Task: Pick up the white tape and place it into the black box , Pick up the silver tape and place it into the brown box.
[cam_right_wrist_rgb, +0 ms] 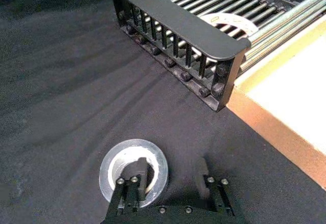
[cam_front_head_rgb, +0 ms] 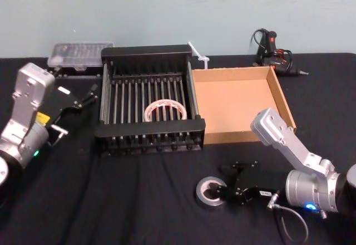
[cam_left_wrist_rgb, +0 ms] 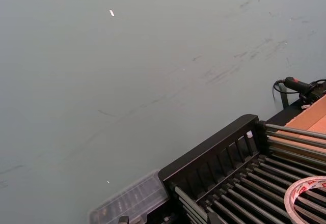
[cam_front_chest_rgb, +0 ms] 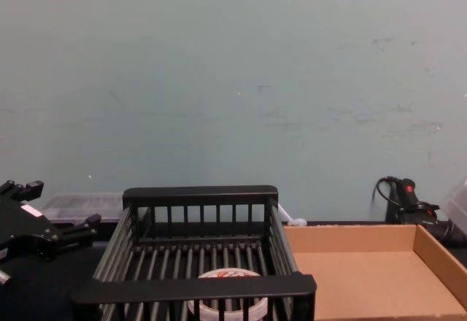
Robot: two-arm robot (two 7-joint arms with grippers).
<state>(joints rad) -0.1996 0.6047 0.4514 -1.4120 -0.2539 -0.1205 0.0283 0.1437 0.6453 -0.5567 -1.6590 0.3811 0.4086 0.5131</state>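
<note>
The right gripper (cam_right_wrist_rgb: 170,182) sits low on the black cloth (cam_right_wrist_rgb: 61,81), fingers spread wide. One dips into the pale core of the round, glossy silver tape (cam_right_wrist_rgb: 108,169), and nothing is pinched. The left gripper (cam_front_head_rgb: 86,99) hangs open and empty beside the slatted black box (cam_front_head_rgb: 150,51), where the white tape (cam_front_head_rgb: 165,111) lies flat. The cardboard brown box (cam_front_head_rgb: 282,97) adjoins it.

White tape (cam_front_chest_rgb: 219,308) partly behind the black box (cam_front_chest_rgb: 193,288) front rim (chest view)

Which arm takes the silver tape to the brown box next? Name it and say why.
Right. The right gripper is open astride the silver tape, one finger in its core, close to the brown box. The left gripper hangs left of the black box, far from the tape.
</note>
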